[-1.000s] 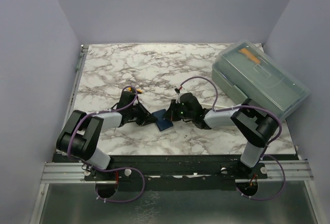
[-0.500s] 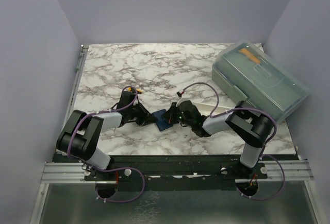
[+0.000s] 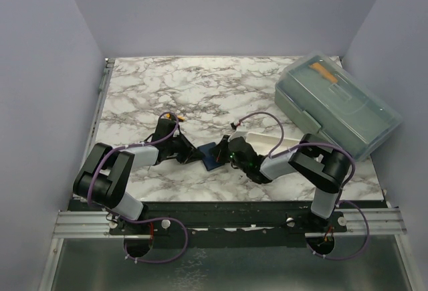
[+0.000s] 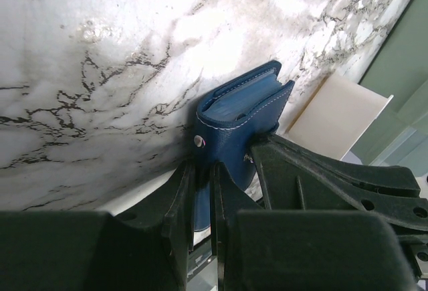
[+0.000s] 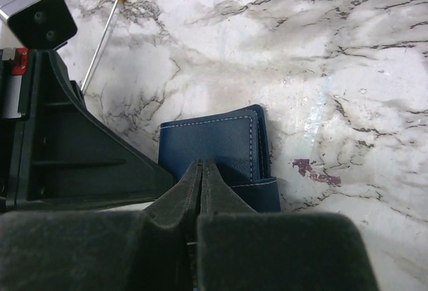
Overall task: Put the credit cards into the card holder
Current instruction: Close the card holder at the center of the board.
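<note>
Your card holder lies folded on the marble table, near the middle of the front edge, between the two grippers. Its pale snap dot faces the left wrist camera.

Your left gripper is clamped on the holder's near leaf. The fingers stand a narrow slot apart, with blue leather pinched between them.

Your right gripper has its jaws pressed together with nothing between them. Its tip rests against the holder's stitched top face.

Between the holder's leaves you can see a paler blue layer. You cannot tell whether it is a card or lining, and the credit cards themselves cannot be made out.

The grey-green box sits at the back right corner with its lid on. An orange strip shows through the lid near the far end.

The white tray is just right of the holder, between it and the box, partly under your right arm. Only its pale wall and floor show.

A screwdriver with a yellow-and-black handle lies on the marble behind your left gripper. A dark red stain marks the marble just beside the holder.

The grey module on the left wrist carries a faint marking that is too blurred to read.
</note>
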Motion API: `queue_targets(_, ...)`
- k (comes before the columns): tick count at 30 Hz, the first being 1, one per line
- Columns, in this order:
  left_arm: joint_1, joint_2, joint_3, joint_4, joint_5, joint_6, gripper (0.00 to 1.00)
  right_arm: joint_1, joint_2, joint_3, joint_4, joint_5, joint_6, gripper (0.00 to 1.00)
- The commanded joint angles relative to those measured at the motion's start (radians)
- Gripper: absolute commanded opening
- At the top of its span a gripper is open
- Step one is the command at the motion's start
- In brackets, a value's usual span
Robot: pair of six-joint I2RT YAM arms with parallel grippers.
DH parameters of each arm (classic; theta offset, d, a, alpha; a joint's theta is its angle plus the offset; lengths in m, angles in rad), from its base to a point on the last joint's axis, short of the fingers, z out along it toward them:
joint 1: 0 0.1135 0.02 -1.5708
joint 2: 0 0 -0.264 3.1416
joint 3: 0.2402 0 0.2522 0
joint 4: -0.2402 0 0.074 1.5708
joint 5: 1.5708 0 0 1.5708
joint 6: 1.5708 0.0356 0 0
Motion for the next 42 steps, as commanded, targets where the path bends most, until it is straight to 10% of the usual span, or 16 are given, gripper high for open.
queue_targets(1,0.002,-0.008,0.026,0.04,-0.012,-0.01,0.06,0.088,0.138,-0.052,-0.519,0.054,0.021,0.0)
queue_targets(21,0.002,-0.081,0.012,0.03,-0.049,-0.07,0.06,0.219,0.27,-0.079,-0.561,0.183,0.173,0.0)
queue_targets(29,0.002,-0.101,0.032,0.017,-0.033,0.029,0.15,0.18,-0.025,-0.005,-0.674,0.126,0.011,0.02)
queue_targets(42,0.002,-0.162,0.157,-0.177,0.02,0.255,0.53,0.056,-0.326,0.476,-1.183,0.199,-0.288,0.6)
